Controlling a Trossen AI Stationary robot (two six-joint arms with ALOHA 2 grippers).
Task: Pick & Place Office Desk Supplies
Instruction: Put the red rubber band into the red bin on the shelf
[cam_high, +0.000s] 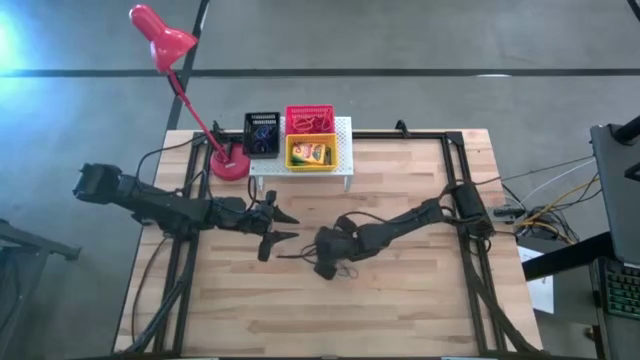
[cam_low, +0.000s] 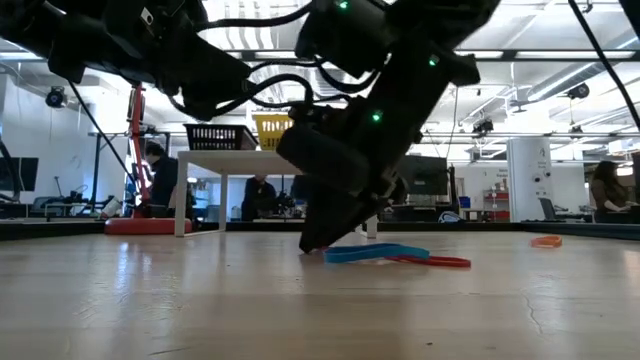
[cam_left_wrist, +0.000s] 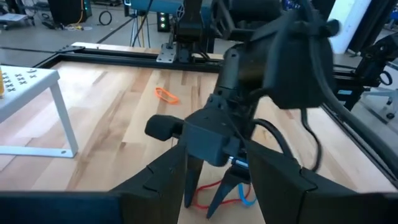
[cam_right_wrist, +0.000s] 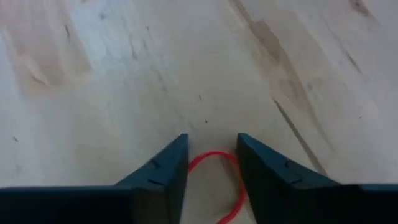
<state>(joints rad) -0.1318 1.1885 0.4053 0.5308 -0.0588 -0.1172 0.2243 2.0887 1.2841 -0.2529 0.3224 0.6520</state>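
My right gripper (cam_high: 322, 264) points steeply down at the middle of the table, open. Its fingertips (cam_right_wrist: 180, 155) stand on either side of one end loop of a thin red rubber band (cam_right_wrist: 214, 155) that lies flat on the wood. A blue rubber band (cam_low: 372, 252) lies against the red one (cam_low: 442, 261), just beside the fingers. An orange rubber band (cam_left_wrist: 166, 94) lies apart, farther toward the table's right. My left gripper (cam_high: 288, 226) hovers open just left of the right one, nothing between its fingers. My right gripper comes at the red band from above, slanting down, with one finger on each side of the band's end loop (cam_right_wrist: 205, 157). I cannot tell whether the fingers touch the band. The band lies flat on the table.
At the table's far edge a white perforated stand (cam_high: 346, 172) carries a black basket (cam_high: 262, 133), a red basket (cam_high: 309, 120) and a yellow basket (cam_high: 311, 153) with a crayon box. A red desk lamp (cam_high: 228, 165) stands left of it. People show beyond the table.
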